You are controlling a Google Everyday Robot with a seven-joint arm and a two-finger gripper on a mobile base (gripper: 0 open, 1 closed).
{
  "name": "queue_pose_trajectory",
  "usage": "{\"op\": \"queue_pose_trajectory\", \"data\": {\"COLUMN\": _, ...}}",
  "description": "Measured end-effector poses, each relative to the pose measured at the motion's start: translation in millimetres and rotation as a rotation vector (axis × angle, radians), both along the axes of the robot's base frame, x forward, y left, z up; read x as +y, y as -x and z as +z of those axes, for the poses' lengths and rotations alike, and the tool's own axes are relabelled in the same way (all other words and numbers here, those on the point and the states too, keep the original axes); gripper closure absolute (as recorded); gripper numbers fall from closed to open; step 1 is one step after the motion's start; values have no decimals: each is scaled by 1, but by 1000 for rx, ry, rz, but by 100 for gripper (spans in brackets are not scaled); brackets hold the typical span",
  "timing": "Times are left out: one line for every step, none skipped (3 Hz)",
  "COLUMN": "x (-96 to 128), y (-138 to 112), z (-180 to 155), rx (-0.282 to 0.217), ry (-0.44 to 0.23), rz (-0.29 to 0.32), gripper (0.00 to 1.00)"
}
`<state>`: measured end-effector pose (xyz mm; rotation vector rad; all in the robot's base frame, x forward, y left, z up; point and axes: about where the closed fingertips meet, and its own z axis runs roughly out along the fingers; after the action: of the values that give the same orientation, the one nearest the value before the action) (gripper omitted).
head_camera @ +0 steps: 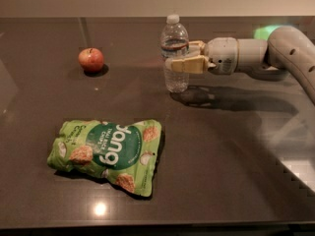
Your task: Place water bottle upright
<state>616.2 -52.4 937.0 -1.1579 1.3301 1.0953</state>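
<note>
My claw [178, 56] holds the water bottle [174, 35] at its middle, fingers closed on its sides. The bottle stands upright on the table [231, 156], well right of the apple [91, 59].

The water bottle [175, 80] is showing clear, ribbed plastic, faintly glinting, under a white matt cap [173, 18]. The hand [178, 55], at the bottle's middle, is pressing dull, pale yellow fingers [189, 64] against that plastic; the arm [290, 48] is wearing a smooth light grey shell. The tabletop [231, 171] is gleaming dark and polished. The snack bag [106, 154] is shining as crinkled glossy film. The apple [91, 59] is looking smooth-skinned.
</note>
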Motion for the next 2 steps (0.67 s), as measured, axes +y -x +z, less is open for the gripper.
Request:
{"op": "queue_pose_trajectory", "data": {"x": -4, "y": -8, "z": -8, "rx": 2, "ry": -45, "rz": -14, "gripper": 100}}
{"op": "queue_pose_trajectory", "data": {"x": -6, "y": -12, "z": -11, "rx": -20, "ry": -87, "rz": 5, "gripper": 84}}
